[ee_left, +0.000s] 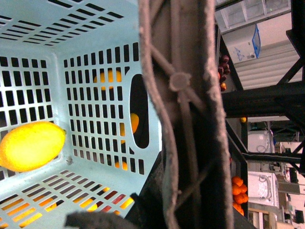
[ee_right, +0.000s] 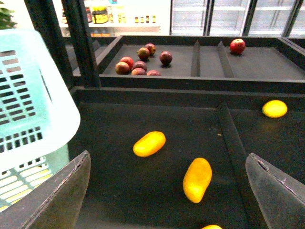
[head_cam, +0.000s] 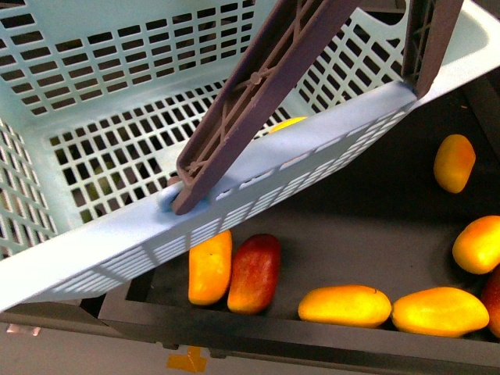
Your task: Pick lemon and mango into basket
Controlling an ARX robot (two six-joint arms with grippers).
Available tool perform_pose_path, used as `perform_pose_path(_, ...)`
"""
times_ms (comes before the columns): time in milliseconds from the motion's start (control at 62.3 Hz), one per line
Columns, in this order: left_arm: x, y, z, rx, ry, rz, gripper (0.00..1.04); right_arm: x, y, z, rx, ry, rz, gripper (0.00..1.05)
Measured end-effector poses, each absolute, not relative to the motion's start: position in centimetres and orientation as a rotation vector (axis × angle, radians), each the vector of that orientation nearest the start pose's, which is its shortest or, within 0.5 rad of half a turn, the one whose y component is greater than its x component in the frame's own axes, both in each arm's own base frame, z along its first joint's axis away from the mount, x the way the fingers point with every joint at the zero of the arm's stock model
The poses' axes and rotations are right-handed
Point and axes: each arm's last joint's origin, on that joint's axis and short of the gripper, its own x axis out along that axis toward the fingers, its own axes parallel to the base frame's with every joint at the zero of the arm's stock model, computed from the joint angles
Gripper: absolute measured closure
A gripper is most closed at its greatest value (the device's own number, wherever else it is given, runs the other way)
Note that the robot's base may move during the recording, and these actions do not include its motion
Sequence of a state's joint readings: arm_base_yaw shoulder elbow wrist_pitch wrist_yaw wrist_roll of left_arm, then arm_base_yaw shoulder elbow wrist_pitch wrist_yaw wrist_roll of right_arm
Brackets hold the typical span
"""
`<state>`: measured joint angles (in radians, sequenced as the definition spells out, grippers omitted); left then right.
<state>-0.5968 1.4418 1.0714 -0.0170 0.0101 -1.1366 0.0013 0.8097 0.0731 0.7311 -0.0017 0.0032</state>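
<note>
Nearest, in the right wrist view, the right gripper [ee_right: 167,160] is spread wide with nothing between its two grey fingers [ee_right: 62,195], which sit in the lower corners of the frame. Between them, on the dark shelf [ee_right: 109,186], lies the mango [ee_right: 197,179], orange-yellow and oblong, at lower centre. A second mango [ee_right: 149,143] lies just beyond it, to the left. A pale blue slotted basket [ee_right: 33,95] fills the left edge.

In the front view the basket is tilted across the upper left, and its brown handle [head_cam: 258,94] crosses the frame diagonally. Below its rim, along the bottom of the frame, other mangoes [head_cam: 344,305] lie on the shelf near a red-blushed mango [head_cam: 255,273].

In the left wrist view the handle fills the centre, very close and blurred. The lemon [ee_left: 31,145] is inside the basket, at the left edge of the frame. Whether the left gripper is clenched cannot be told; only a dark blurred shape [ee_left: 95,220] shows at the bottom edge.

Farthest, at the top of the right wrist view, a rear shelf holds a cluster of dark red fruits [ee_right: 140,59] and one red apple [ee_right: 237,46] at upper right. A lone yellow fruit [ee_right: 274,109] lies past a divider [ee_right: 233,143] on the right.
</note>
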Motion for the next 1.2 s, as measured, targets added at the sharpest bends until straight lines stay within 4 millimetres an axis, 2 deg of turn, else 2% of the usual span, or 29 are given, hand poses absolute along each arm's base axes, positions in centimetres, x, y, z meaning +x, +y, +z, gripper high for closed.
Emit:
perform_pose_path(48, 26.9, -18.4, 29.6, -0.979, 0.672, -0.319, 1.00, 15.6, 0.0, 17.4, 0.004, 0.008, -0.004, 0.09)
perform_pose_path(80, 26.9, -18.4, 29.6, -0.979, 0.672, -0.319, 1.00, 15.9, 0.1, 17.4, 0.040, 0.072, -0.073, 0.09)
perform_pose_path(193, 26.8, -18.5, 29.6, -0.980, 0.674, -0.322, 1.00, 17.4, -0.9, 17.6, 0.194, 0.383, -0.416, 0.09)
perform_pose_path(241, 26.8, -18.6, 29.6, -0.980, 0.679, -0.329, 1.00, 17.8, -1.6, 16.9, 0.255, 0.486, -0.505, 0.09)
perform_pose_path(353, 26.7, -18.6, 29.6, -0.987, 0.688, -0.335, 1.00, 19.6, -3.2, 15.5, 0.382, 0.593, -0.600, 0.09)
perform_pose_path(498, 26.8, -18.6, 29.6, -0.983, 0.677, -0.323, 1.00, 22.6, -4.5, 14.3, 0.491, 0.680, -0.669, 0.09)
perform_pose_path(674, 26.8, -18.6, 29.6, -0.982, 0.675, -0.323, 1.00, 26.1, -5.2, 10.9, 0.607, 0.767, -0.751, 0.09)
perform_pose_path(979, 26.8, -18.6, 29.6, -0.984, 0.679, -0.326, 1.00, 29.5, -5.7, 5.8, 0.629, 0.877, -0.806, 0.09)
perform_pose_path(1204, 26.8, -18.6, 29.6, -0.983, 0.677, -0.324, 1.00, 32.2, -5.6, 3.8, 0.619, 0.906, -0.804, 0.09)
